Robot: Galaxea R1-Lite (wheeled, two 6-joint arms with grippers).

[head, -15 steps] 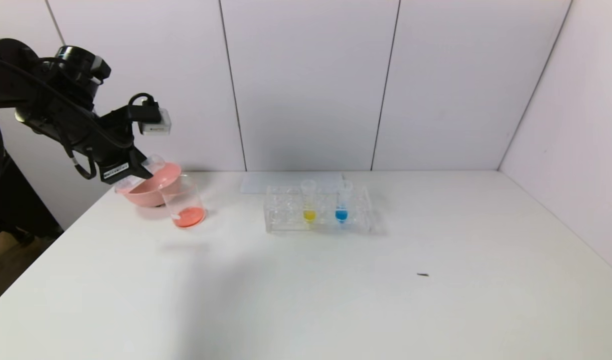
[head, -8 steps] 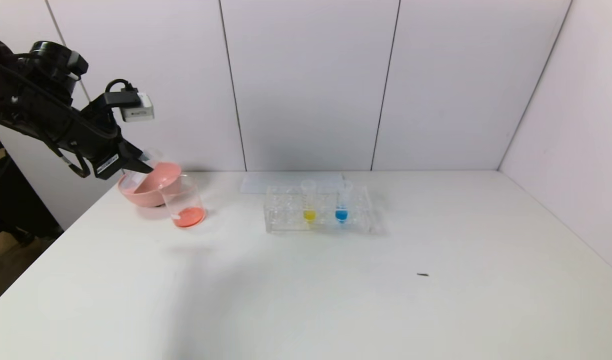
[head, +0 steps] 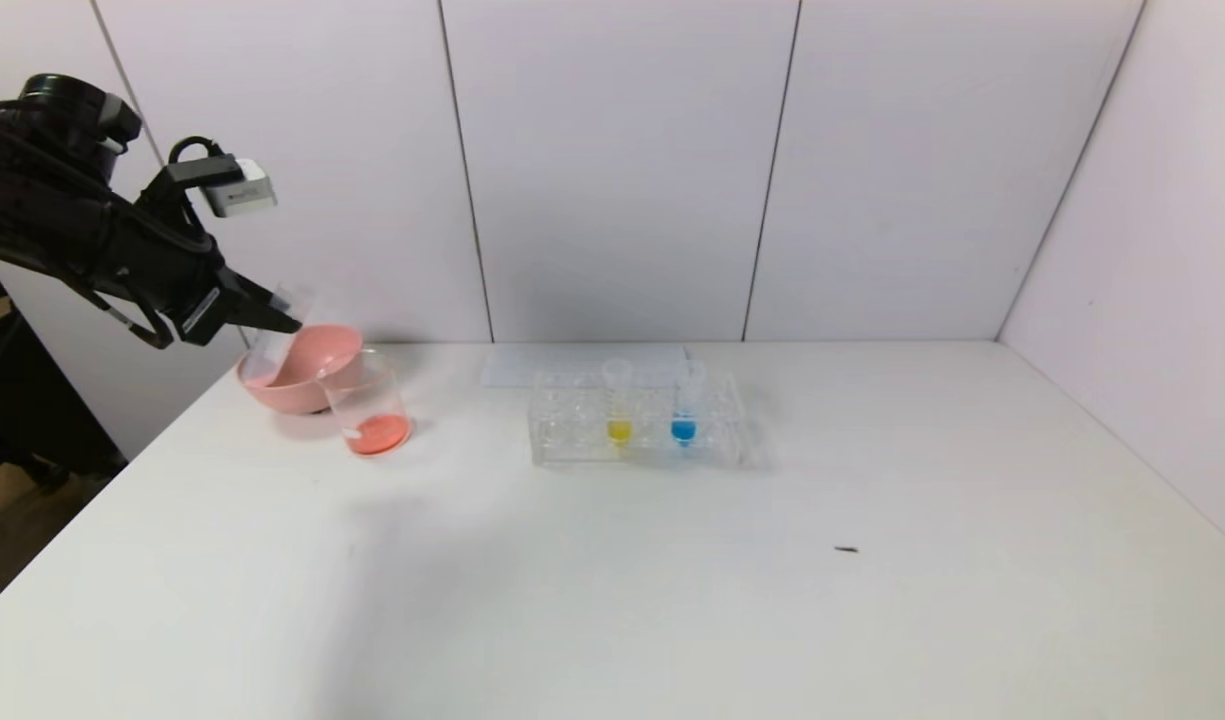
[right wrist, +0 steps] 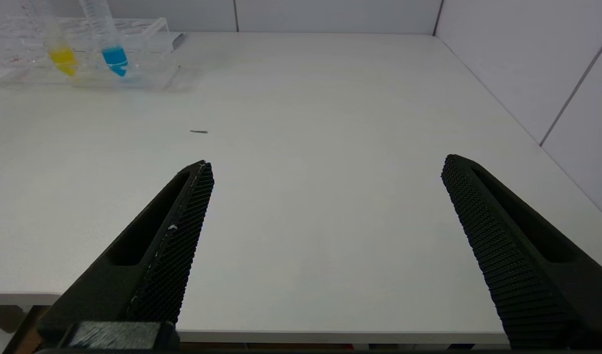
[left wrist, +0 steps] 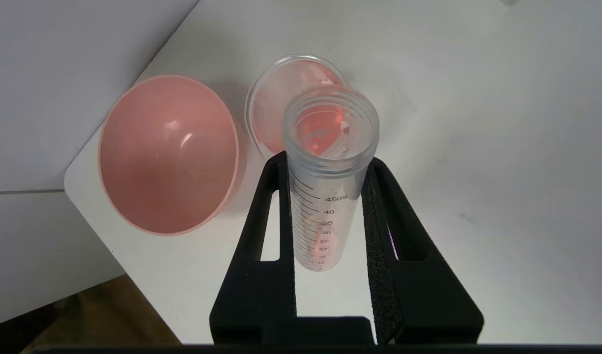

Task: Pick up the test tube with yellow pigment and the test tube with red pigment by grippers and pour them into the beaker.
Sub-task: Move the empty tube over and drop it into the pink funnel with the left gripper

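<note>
- The test tube with red pigment looks empty now; I hold it high at the far left, above the pink bowl.
- The beaker beside the bowl contains red liquid, so I judge this pour done.
- The test tube with yellow pigment waits in the rack, still full.
- My left gripper is clamped on the red tube.
- My right gripper stands wide apart and empty, over the near right table.

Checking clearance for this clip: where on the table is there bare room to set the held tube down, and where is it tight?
Bare: the table in front of the rack and to its right, save one dark speck. Tight: the far left corner, where pink bowl and beaker stand together under the left gripper.
</note>
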